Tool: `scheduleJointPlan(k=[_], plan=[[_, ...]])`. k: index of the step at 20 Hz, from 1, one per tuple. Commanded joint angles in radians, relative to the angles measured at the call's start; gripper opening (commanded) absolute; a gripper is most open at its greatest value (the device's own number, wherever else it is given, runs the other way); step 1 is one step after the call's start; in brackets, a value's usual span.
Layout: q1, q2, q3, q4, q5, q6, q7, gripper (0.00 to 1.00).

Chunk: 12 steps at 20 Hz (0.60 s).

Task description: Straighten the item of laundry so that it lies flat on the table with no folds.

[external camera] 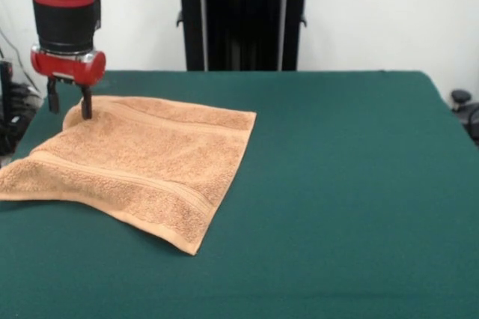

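The claw [69, 105] hangs over the towel's [138, 165] far corner with its two fingers spread apart — holding nothing, one tip touching the cloth. The towel lies mostly flat on the green table [337, 184], at the table's edge — that corner looks bumpy, so a little smoothing is left.

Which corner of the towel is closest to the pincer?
The far-left corner of the towel, raised into a small hump under the pincer; the other corners lie away from it.
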Motion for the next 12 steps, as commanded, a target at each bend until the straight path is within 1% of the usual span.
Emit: scheduleJointPlan(k=[1, 8, 12], plan=[[0.076, 0.015, 0.097, 0.1, 0.028, 0.079, -0.086, 1.0], [0.092, -0.007, 0.09, 0.121, 0.038, 0.081, -0.068, 1.0], [0.119, -0.017, 0.093, 0.141, 0.063, 0.076, -0.031, 1.0]])
